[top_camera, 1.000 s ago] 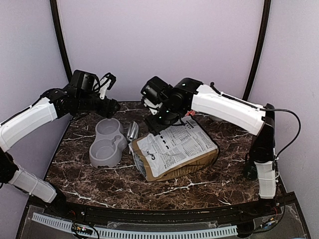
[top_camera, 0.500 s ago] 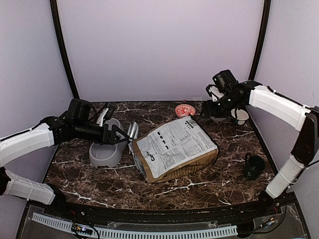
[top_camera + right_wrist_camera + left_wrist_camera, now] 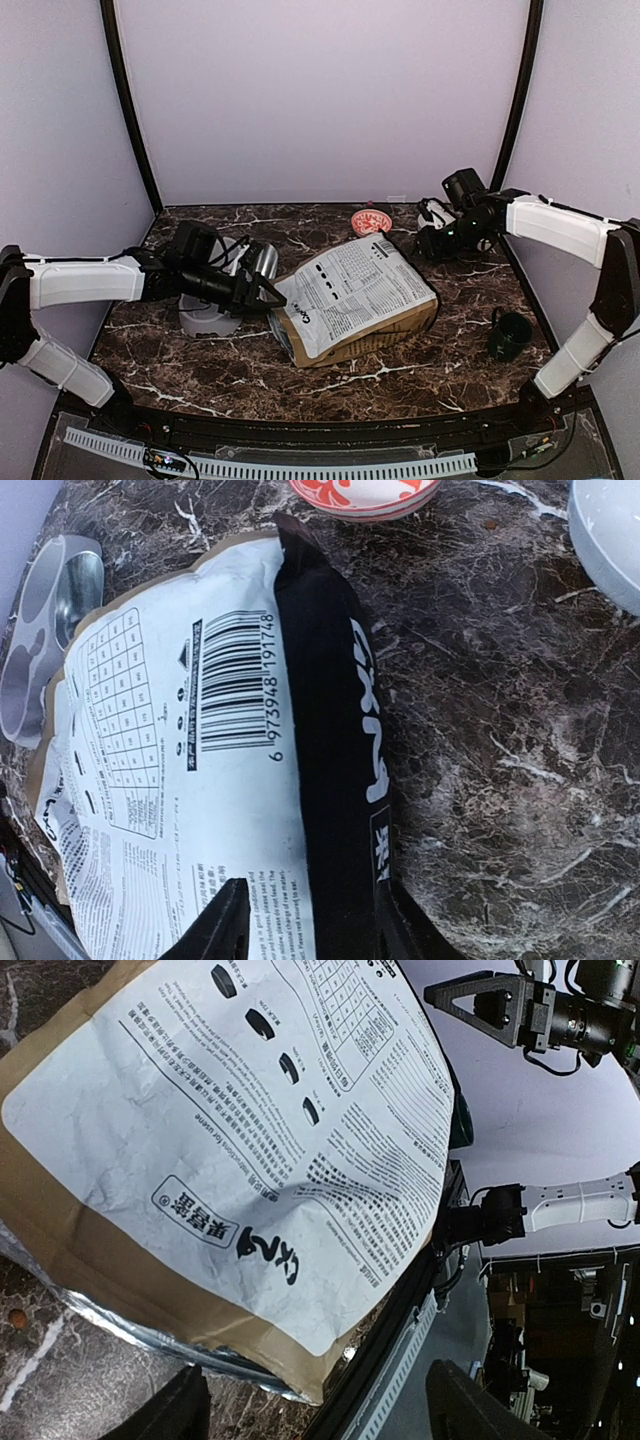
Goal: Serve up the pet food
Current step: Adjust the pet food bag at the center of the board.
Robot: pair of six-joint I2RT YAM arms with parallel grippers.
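The printed food bag [image 3: 350,300] lies flat mid-table, white label up. Of the pet food I see only one loose reddish-brown pellet [image 3: 17,1317] on the marble by the bag's silver-lined end; the rest is hidden. My left gripper [image 3: 262,290] sits low at the bag's left end, open wide, with the bag [image 3: 230,1160] ahead of its fingers [image 3: 165,1410] and nothing held. My right gripper [image 3: 430,240] hovers at the bag's far right corner, partly open, its fingertips [image 3: 222,925] on either side of the bag's black side fold [image 3: 330,730].
A grey double bowl [image 3: 205,318] and a metal scoop [image 3: 263,260] lie left of the bag, partly under my left arm. A red-and-white dish [image 3: 372,220] stands behind the bag, a white bowl [image 3: 610,540] at the back right, and a black cup [image 3: 510,335] front right.
My right arm swung from over the bag to the back right, then dropped to the bag's far corner while its jaws narrowed. My left arm came down from above the bowl to the bag's left end.
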